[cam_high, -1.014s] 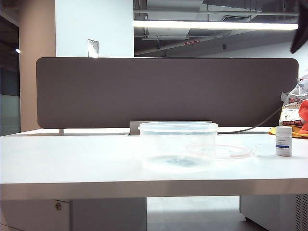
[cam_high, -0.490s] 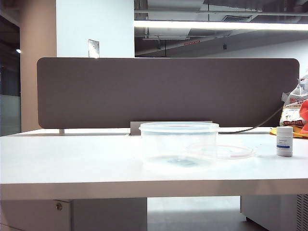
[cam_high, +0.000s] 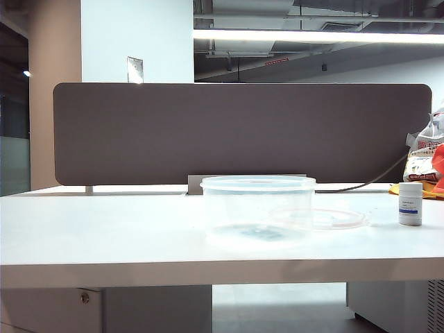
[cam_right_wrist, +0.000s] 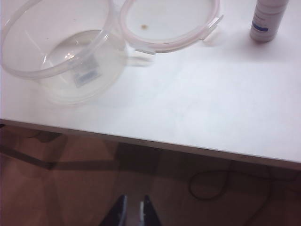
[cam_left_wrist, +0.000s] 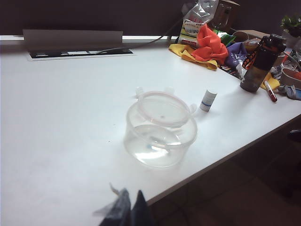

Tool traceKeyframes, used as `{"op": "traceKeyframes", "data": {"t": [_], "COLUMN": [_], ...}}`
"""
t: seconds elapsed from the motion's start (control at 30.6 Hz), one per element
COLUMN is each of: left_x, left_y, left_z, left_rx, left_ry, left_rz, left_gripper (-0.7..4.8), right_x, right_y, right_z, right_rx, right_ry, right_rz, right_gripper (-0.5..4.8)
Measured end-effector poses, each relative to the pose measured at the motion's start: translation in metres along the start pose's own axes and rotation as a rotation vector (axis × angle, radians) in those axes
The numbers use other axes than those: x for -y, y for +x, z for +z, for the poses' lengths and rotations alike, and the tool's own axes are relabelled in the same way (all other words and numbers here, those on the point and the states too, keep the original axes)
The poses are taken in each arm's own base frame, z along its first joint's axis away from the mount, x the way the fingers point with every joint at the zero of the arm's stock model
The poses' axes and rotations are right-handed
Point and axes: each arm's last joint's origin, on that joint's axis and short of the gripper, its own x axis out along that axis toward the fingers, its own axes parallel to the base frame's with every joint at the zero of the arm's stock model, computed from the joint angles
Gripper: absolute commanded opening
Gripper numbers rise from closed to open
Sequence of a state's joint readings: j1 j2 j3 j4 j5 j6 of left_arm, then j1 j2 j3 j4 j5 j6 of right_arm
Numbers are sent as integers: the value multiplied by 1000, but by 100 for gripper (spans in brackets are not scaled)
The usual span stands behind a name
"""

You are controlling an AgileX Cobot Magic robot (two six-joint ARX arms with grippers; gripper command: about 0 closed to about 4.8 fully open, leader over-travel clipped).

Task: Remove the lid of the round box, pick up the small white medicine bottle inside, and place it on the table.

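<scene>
Standing bottle: the small white medicine bottle (cam_high: 410,203) is upright on the table (cam_high: 104,236), well right of the round box (cam_high: 257,208).
Round box: open and holding nothing, its landmark spot near the table's front edge.
Lid: the lid (cam_high: 326,219) lies flat, touching the round box on the bottle's side.
Left gripper: the left gripper (cam_left_wrist: 130,210) hangs off the table's front edge, away from the round box, fingers pressed together, holding nothing.
Right gripper: the right gripper (cam_right_wrist: 133,213) is just past the table's front edge, a narrow slit between its fingers, nothing held.

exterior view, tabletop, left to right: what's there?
round box → lid, lying flat against the box's right side → small white medicine bottle, standing upright and apart. Neither tool shows in this view.
</scene>
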State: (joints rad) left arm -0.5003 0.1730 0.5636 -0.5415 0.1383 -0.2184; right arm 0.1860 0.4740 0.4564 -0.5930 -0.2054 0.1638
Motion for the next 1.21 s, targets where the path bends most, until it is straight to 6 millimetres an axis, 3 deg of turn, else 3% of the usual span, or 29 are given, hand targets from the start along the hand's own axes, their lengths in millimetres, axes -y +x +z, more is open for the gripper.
{"op": "traceKeyframes", "data": {"t": [0.29,0.39,0.59,0.82,1.21], "left_x": [0,-8,-38,-63,-86], "left_y": [0,-2,12,31,32], "left_z": [0,-3,-41,-78,-99], "left_rx": [1,41,159,192,230], "left_ry": [32,137,156,110,94], "left_rz": [11,145,417,496,656], "left_gripper": [22,22,22,22,22], "right_x": [0,0,0,1,2], "right_y": [0,0,0,0,0], "right_z": [0,0,0,0,0], "right_rx": [0,0,1,6,9], "right_ry": [0,0,0,0,1], "right_rz": [0,0,-1,-22,-48], "right_gripper": [44,44,44,45,44]}}
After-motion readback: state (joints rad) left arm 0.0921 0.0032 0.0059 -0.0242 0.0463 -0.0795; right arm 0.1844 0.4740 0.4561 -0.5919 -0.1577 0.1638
